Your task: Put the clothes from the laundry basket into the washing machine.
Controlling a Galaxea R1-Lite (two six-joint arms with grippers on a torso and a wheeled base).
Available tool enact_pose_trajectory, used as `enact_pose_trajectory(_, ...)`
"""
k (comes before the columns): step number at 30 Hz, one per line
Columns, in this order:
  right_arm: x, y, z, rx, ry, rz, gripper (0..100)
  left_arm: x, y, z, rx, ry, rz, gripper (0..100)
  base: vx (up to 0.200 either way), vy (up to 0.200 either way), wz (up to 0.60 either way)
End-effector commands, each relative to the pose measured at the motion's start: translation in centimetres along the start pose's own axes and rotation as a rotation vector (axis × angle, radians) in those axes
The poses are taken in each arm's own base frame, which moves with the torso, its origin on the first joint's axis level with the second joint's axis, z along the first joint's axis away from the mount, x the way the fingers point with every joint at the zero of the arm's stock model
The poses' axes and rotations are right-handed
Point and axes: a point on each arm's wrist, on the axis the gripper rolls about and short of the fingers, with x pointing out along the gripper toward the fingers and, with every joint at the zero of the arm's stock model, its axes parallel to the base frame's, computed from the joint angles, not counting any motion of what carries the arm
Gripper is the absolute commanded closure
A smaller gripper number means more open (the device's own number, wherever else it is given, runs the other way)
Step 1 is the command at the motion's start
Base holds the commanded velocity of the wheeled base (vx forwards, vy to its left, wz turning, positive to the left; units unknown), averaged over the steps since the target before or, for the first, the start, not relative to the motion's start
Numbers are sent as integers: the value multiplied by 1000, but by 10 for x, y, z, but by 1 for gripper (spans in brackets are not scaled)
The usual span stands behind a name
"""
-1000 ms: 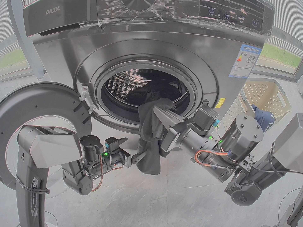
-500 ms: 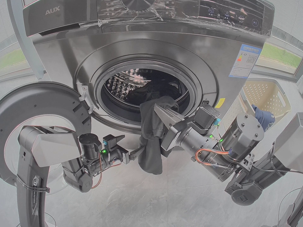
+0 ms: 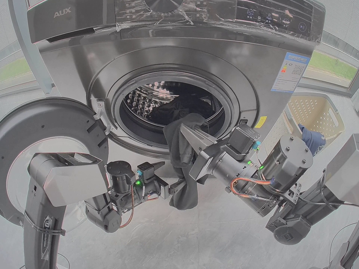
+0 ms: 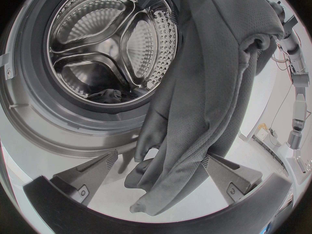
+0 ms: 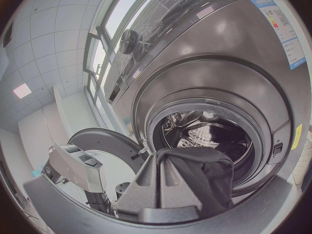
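Washer: right gripper tight on garment

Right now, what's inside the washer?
Dark clothes lie in the shiny drum. The grey garment hanging at the opening hides part of the drum's bottom in the head view, but the left wrist view shows dark cloth lying there.

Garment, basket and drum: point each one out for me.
Garment (image 3: 178,154): head view, cloth hanging over the door rim.
Basket (image 3: 315,113): head view, perforated inner wall.
Drum (image 4: 97,49): left wrist view, shiny back wall.
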Motion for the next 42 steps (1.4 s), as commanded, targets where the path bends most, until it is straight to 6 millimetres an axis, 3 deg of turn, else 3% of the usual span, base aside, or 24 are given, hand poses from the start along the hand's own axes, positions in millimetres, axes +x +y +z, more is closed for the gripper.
enact_pose_trajectory(1, 0, 0, 0, 2, 0, 0, 100, 1, -8, 1, 5, 0, -21, 0, 0, 0, 0)
enact_pose_trajectory(8, 0, -1, 0, 1, -1, -4, 100, -4, -11, -1, -1, 21, -25, 0, 0, 0, 0)
enact_pose_trajectory(18, 0, -1, -1, 1, 1, -4, 100, 7, 0, 25, 15, -89, -5, 0, 0, 0, 0)
enact_pose_trajectory(23, 0, 0, 0, 3, 1, -3, 100, 12, 0, 17, 13, -79, -7, 0, 0, 0, 0)
enact_pose_trajectory(24, 0, -1, 0, 2, 1, -4, 100, 13, 0, 16, 13, -77, -5, 100, 0, 0, 0)
enact_pose_trajectory(36, -1, -2, -2, 1, 8, -9, 100, 6, 6, 24, 14, -88, 38, 100, 0, 0, 0)
enact_pose_trajectory(42, -6, -9, -8, -6, 38, -29, 100, -39, -7, 60, 14, -88, 32, 100, 0, 0, 0)
